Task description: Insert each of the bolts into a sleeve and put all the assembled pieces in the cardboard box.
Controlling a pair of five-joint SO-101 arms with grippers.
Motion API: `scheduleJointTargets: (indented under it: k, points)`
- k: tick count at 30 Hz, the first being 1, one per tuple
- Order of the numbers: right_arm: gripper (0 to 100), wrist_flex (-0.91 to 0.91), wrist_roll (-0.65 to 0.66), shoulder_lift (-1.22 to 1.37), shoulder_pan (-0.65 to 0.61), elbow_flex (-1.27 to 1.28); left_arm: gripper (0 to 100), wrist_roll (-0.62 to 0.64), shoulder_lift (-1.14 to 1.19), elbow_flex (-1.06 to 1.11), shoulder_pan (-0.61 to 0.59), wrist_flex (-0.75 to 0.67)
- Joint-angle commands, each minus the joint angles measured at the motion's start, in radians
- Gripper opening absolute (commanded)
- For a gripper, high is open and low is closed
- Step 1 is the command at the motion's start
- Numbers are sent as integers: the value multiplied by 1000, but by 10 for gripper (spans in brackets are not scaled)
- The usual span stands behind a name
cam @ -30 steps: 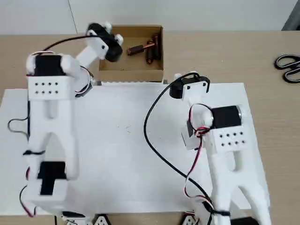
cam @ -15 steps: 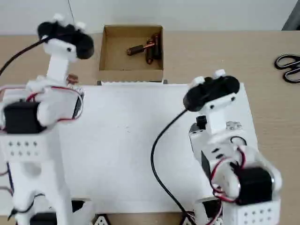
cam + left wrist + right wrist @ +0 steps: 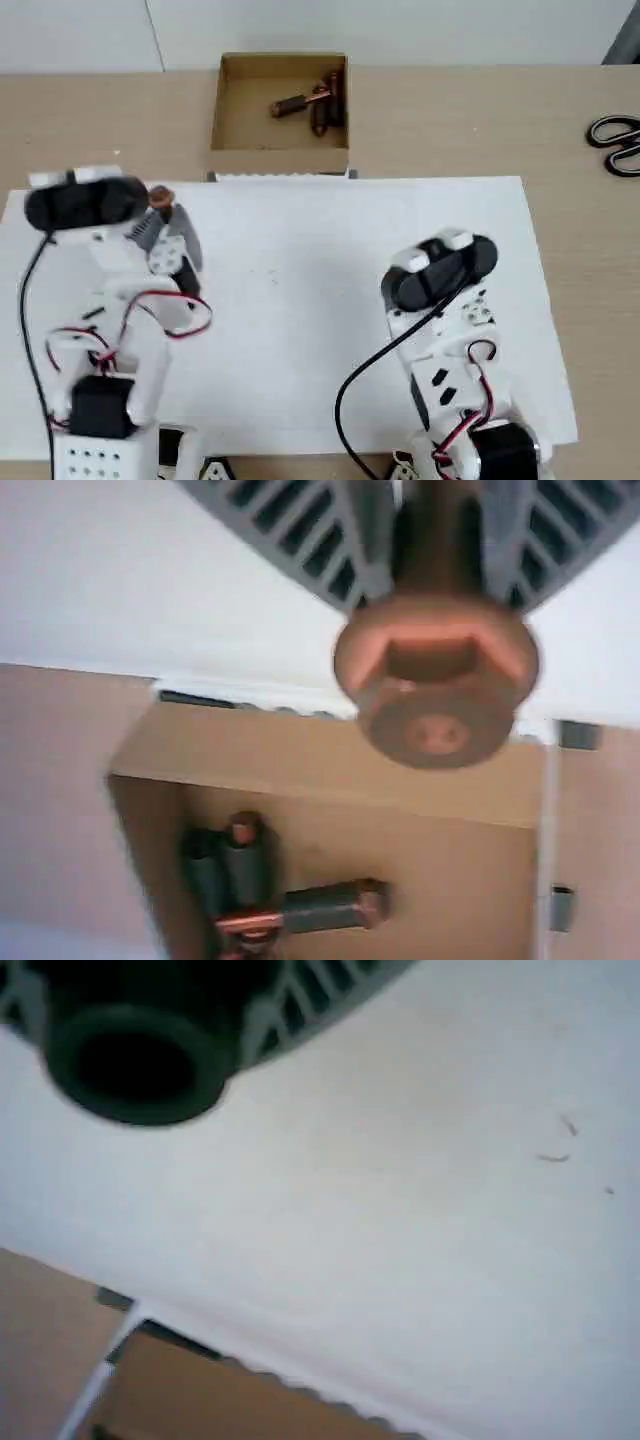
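My left gripper (image 3: pixel 435 535) is shut on a copper bolt (image 3: pixel 435 680), whose hex head points toward the cardboard box. In the high view this bolt (image 3: pixel 160 197) sits at the left gripper (image 3: pixel 166 218), over the white mat's far left part, short of the box. My right gripper (image 3: pixel 150 1005) is shut on a dark sleeve (image 3: pixel 135 1060) with its open bore facing out, above the mat. The right arm (image 3: pixel 440 272) stands at the near right. The cardboard box (image 3: pixel 232 105) at the far edge holds several assembled pieces (image 3: pixel 318 100), which also appear in the left wrist view (image 3: pixel 270 900).
A white mat (image 3: pixel 330 260) covers the wooden table between the arms and the box. Black scissors (image 3: pixel 618 140) lie at the far right on the bare table. Each arm trails a black cable (image 3: pixel 345 400) across the mat.
The left arm has swung from over the box out to the left and back toward the near side, bolt in its gripper. The right arm has drawn back toward the near edge.
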Motion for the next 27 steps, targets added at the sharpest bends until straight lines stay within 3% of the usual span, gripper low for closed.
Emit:
scheduleJointTargets:
  k: [1, 6, 11, 20, 27]
  points:
    - [3, -42, -8, -88, -81, 64, 5, 46, -157, 147, 78, -123]
    - [3, -203, -8, -128, -153, 184, 5, 54, -298, 282, 196, -239]
    - [3, -354, -5, -127, -228, 279, 5, 110, -373, 346, 210, -288]
    - [3, -371, 3, -127, -389, 358, 5, 290, -399, 348, 212, -287]
    - [3, -433, 98, -127, -452, 397, 5, 365, -399, 346, 227, -287]
